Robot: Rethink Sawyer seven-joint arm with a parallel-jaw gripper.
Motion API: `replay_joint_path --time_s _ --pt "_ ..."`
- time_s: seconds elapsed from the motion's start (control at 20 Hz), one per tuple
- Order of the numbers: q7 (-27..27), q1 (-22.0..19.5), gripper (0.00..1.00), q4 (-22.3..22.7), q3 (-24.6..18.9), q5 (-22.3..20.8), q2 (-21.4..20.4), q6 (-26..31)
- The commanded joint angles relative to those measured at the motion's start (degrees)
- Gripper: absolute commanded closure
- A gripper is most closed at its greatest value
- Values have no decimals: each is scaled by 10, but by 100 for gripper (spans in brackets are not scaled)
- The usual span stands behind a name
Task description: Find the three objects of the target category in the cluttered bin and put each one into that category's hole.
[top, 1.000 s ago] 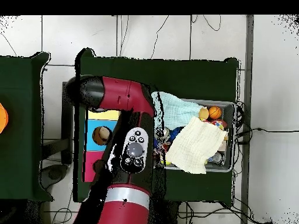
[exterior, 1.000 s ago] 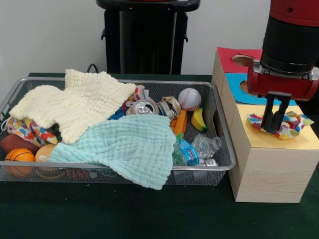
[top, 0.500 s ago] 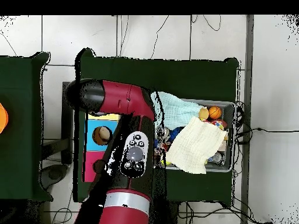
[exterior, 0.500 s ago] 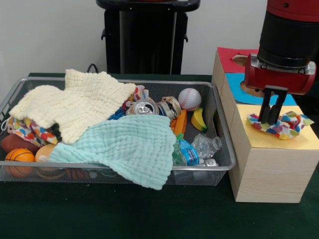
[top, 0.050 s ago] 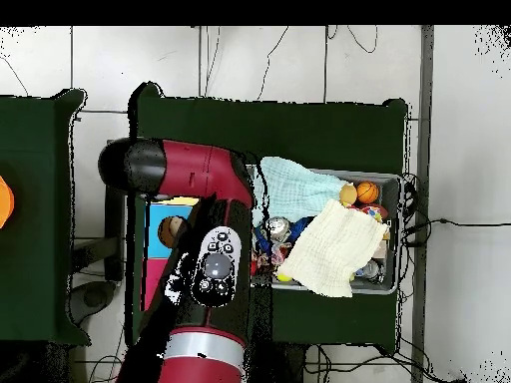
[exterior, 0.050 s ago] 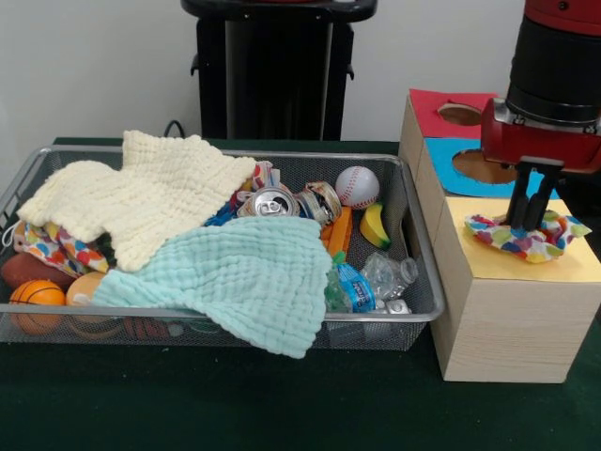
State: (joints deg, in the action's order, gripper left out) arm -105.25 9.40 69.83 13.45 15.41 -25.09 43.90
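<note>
A multicoloured patterned cloth [exterior, 0.050 s ago: 531, 239] lies crumpled on the yellow section of the wooden box [exterior, 0.050 s ago: 502, 319]. My gripper [exterior, 0.050 s ago: 529, 225] hangs just over the cloth's middle, its tips at the fabric's top, fingers drawn together and shut with nothing lifted. The box's blue section has a hole [exterior, 0.050 s ago: 481, 165], and the red section behind it has another hole [exterior, 0.050 s ago: 460, 114]. In the overhead view my arm [top, 0.050 s ago: 205, 269] hides the gripper and most of the box [top, 0.050 s ago: 160, 231]. Another patterned cloth [exterior, 0.050 s ago: 52, 249] peeks out at the bin's left end.
The wire bin [exterior, 0.050 s ago: 413, 235] holds a cream cloth [exterior, 0.050 s ago: 141, 193], a mint cloth [exterior, 0.050 s ago: 244, 277] draped over the front rim, a crushed can [exterior, 0.050 s ago: 274, 201], a baseball [exterior, 0.050 s ago: 357, 186], a banana [exterior, 0.050 s ago: 375, 226], a plastic bottle [exterior, 0.050 s ago: 371, 280] and orange balls [exterior, 0.050 s ago: 38, 294].
My gripper stayed at the same height by the patterned cloth and shifted right over the yellow section. The cloth stayed lying where it was.
</note>
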Motion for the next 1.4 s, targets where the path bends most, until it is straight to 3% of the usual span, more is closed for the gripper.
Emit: replay_joint_path --time_s 0.05,0.7,1.15,1.4 --pt "-105 6 100 48 -46 3 20 -14" --pt "-74 -16 100 61 -75 0 60 -91" --pt "-58 -28 100 52 -81 -8 63 -83" --pt "-66 -24 100 75 -84 -5 55 -84"
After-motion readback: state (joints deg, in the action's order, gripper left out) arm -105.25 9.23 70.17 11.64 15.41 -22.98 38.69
